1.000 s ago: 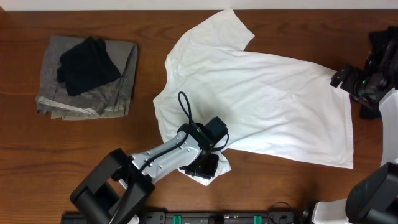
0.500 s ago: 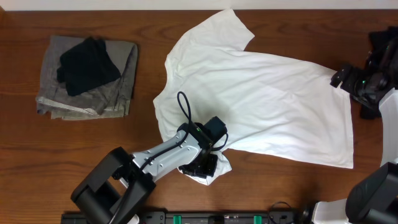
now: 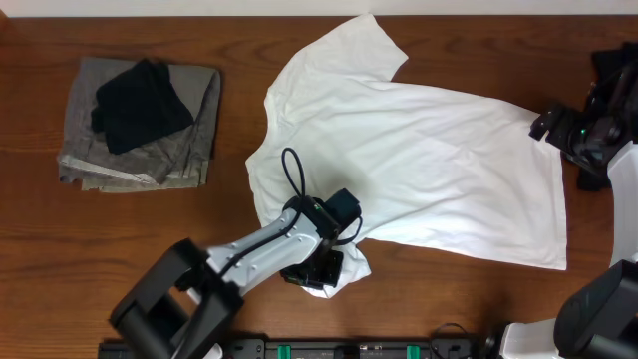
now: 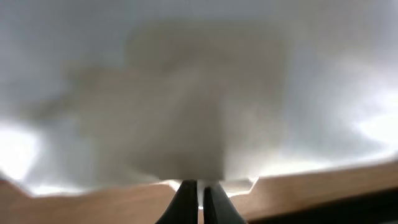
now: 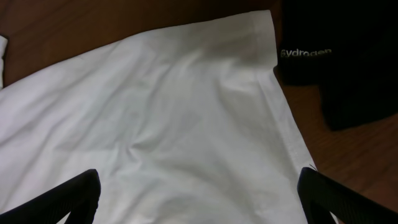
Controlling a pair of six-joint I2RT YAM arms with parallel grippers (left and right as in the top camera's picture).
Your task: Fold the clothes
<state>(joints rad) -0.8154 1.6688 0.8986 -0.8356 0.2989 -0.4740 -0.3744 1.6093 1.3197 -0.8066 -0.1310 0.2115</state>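
The clothes, a white T-shirt (image 3: 419,150), lie spread flat across the middle of the wooden table, collar to the left and hem to the right. My left gripper (image 3: 321,269) is at the near sleeve, by the table's front edge. In the left wrist view its fingers (image 4: 200,185) are shut on a thin edge of the white fabric (image 4: 199,93), which fills the view. My right gripper (image 3: 548,125) hovers over the hem's far right corner. In the right wrist view it stands wide open (image 5: 199,199) above the shirt (image 5: 174,112), holding nothing.
A folded grey garment (image 3: 150,150) with a black one (image 3: 140,100) on top lies at the far left. A black garment with grey lettering (image 5: 336,62) sits just past the shirt's hem corner at the right edge (image 3: 618,70).
The left gripper has closed on the sleeve edge and shifted slightly left. The right arm and the shirt's body have not moved.
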